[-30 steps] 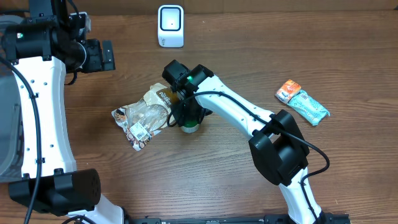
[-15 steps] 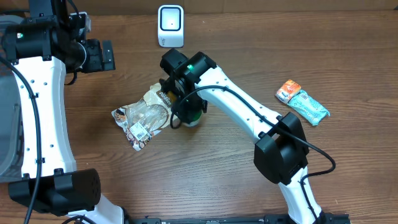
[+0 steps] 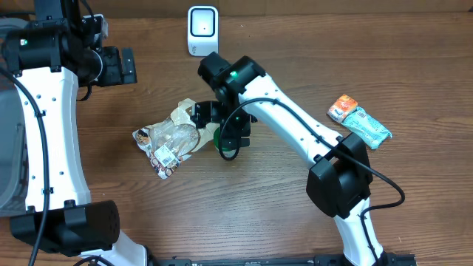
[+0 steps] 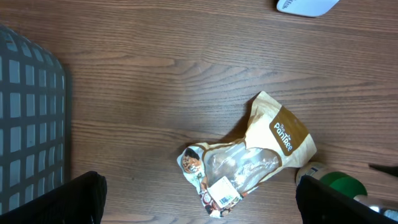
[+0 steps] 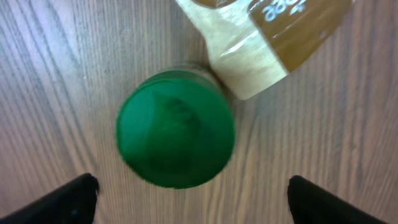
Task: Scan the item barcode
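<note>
A small jar with a green lid (image 3: 219, 139) stands on the wooden table, touching the corner of a brown and clear snack bag (image 3: 171, 135). My right gripper (image 3: 220, 127) hangs directly above the jar, open, its fingers apart on either side and holding nothing. In the right wrist view the green lid (image 5: 176, 129) fills the middle, above the wide gap of the right gripper (image 5: 199, 200). The white barcode scanner (image 3: 202, 30) stands at the far edge. My left gripper (image 3: 118, 65) is open, high at the left; its view shows the bag (image 4: 249, 155).
An orange packet (image 3: 342, 108) and a teal packet (image 3: 367, 127) lie at the right. A grey mesh basket (image 4: 31, 124) sits at the left edge. The scanner's base (image 4: 308, 6) shows at the top of the left wrist view.
My right gripper has opened and let go of the green-lidded jar after turning it in place. The left arm has not moved.
</note>
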Action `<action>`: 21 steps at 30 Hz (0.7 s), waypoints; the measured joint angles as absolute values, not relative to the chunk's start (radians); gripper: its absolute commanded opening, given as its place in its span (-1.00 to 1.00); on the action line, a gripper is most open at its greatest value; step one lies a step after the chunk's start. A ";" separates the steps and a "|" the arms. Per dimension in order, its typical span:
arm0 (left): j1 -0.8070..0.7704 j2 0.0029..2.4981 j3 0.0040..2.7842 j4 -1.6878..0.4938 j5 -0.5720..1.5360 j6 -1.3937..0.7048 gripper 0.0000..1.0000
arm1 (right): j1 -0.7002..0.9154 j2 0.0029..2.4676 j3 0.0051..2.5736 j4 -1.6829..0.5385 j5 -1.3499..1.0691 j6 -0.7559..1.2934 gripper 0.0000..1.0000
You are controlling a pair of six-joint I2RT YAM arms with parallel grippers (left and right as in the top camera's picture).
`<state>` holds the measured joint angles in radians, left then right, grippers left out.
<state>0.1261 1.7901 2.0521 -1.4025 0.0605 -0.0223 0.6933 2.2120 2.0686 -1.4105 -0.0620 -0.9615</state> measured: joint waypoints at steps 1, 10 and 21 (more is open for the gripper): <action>0.126 1.790 2.052 -1.402 0.060 -0.022 1.00 | 0.686 2.212 2.069 -1.397 -0.074 -0.945 1.00; 0.126 1.790 2.052 -1.402 0.060 -0.022 0.99 | 0.622 2.212 2.071 -1.331 -0.230 -0.271 0.99; 0.126 1.790 2.052 -1.403 0.060 -0.022 1.00 | 0.655 2.211 2.059 -1.332 -0.165 0.474 0.89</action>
